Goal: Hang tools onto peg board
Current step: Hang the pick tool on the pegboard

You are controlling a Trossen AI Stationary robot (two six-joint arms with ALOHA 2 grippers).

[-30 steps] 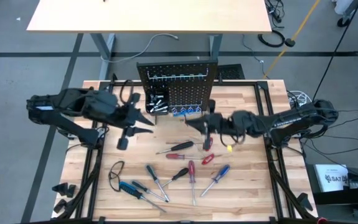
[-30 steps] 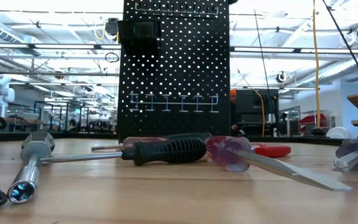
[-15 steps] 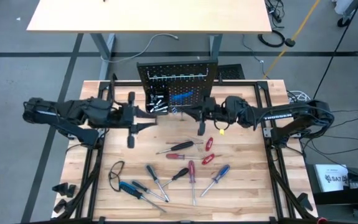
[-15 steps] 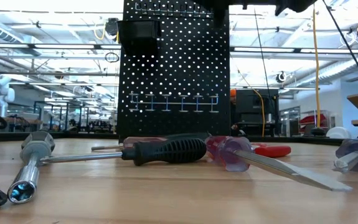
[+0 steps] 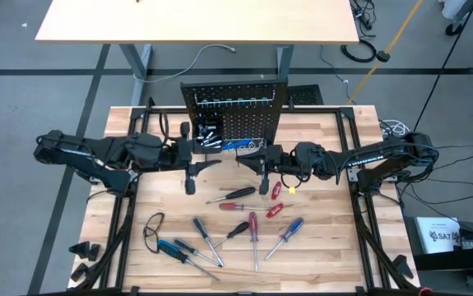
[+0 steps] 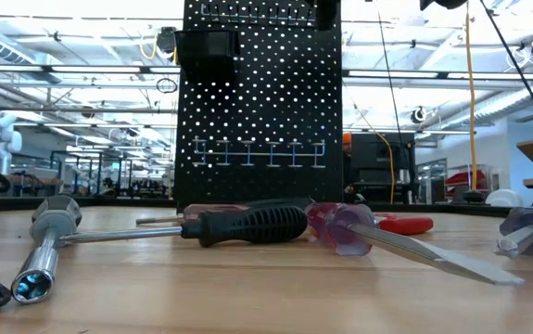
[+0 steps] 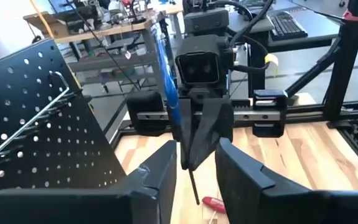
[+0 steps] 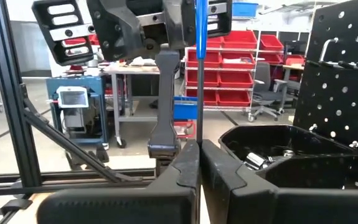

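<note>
The black peg board (image 5: 236, 115) stands at the table's far middle, with hooks and a small bin (image 8: 284, 149) holding silvery pieces. My right gripper (image 5: 250, 156) is raised in front of the board and is shut on a blue-handled screwdriver (image 7: 166, 68). My left gripper (image 7: 194, 158) faces it from the table's left. It is open and empty, a short way from the screwdriver's handle. Several other screwdrivers (image 5: 244, 218) lie flat on the tabletop nearer the front edge. My right gripper pinches the screwdriver between its two fingers (image 7: 211, 127), on the shaft (image 8: 198, 134) just below the blue handle. The fingers come nearly level from the table's right and lie across the tool. It is lifted clear, nearly upright, with the handle up and the tip (image 7: 195, 198) pointing down.
The loose tools lie across the near middle of the table: a black-handled screwdriver (image 6: 247, 223), a clear-handled one (image 6: 349, 227) and a nut driver (image 6: 44, 241). Black frame posts (image 5: 359, 205) run along the table's sides. A second table (image 5: 195, 20) stands beyond the far edge.
My left gripper has moved toward the table's right, closer to my right gripper. My right gripper first carried the blue-handled screwdriver toward the peg board, then back a little toward the near edge. It has stayed shut on the screwdriver.
</note>
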